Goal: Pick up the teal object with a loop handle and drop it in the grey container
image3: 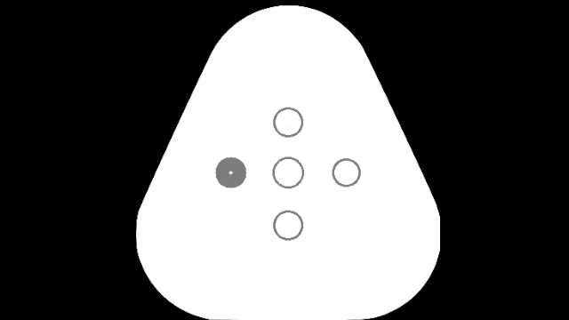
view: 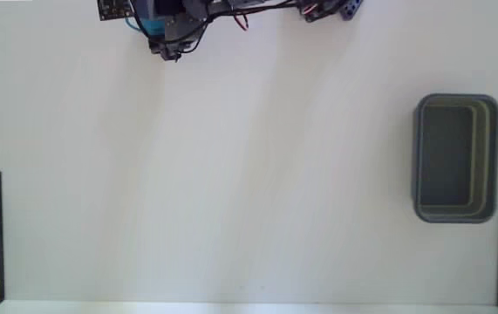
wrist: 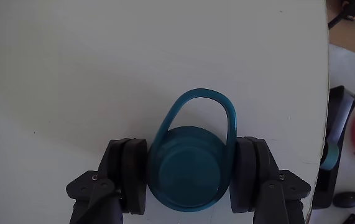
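Between tool (wrist: 189,180) pads: teal object with a loop handle (wrist: 189,168), pinched both sides; lift straight off desk (wrist: 102,74), carry w/ steady squeeze to grey container (view: 493,157).

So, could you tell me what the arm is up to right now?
The gripper has its two pads on either side of the teal object with a loop handle, apparently gripping it. In the fixed view the arm sits at the top edge, far from the grey container at the right, which looks empty.
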`<state>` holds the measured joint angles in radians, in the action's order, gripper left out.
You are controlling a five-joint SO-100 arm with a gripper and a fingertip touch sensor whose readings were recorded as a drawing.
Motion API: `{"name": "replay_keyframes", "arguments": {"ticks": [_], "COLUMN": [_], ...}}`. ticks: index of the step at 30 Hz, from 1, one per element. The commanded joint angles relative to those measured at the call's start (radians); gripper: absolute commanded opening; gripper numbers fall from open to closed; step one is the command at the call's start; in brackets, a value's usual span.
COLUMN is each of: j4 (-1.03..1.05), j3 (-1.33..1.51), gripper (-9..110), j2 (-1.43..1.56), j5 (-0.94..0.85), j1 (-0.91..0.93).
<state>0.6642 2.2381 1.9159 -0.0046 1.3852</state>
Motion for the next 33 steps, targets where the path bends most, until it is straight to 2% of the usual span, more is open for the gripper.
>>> {"name": "replay_keyframes", "arguments": {"ticks": [1, 33], "j4": [-0.006, -0.006], "j3": [0.005, 0.005], "gripper": [75, 66], "j2": [0.036, 0.036], "j5": [0.005, 0.005], "j1": [0.027, 0.027]}}
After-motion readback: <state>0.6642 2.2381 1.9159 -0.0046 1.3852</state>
